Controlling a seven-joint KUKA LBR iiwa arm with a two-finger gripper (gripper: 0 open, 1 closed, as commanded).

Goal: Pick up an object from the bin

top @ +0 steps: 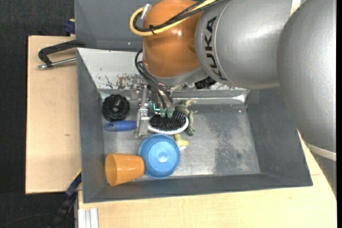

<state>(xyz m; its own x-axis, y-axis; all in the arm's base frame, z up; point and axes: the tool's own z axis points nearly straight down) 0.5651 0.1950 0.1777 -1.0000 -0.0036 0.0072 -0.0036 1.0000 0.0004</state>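
My gripper (pixel 145 117) reaches down under the orange cover into the middle of the bin. Its metal fingers stand just left of a white hairbrush with black bristles (pixel 169 123). A blue pen-like thing (pixel 121 126) lies just left of the fingers. Below them sits a blue bowl (pixel 160 156). A black round knob-like thing (pixel 115 107) lies to the upper left. I cannot make out how far apart the fingers are or whether anything is between them.
An orange cup (pixel 123 168) lies on its side at the bin's lower left, touching the blue bowl. A small green and yellow thing (pixel 185 109) peeks out beside the hairbrush. The arm covers the bin's upper right.
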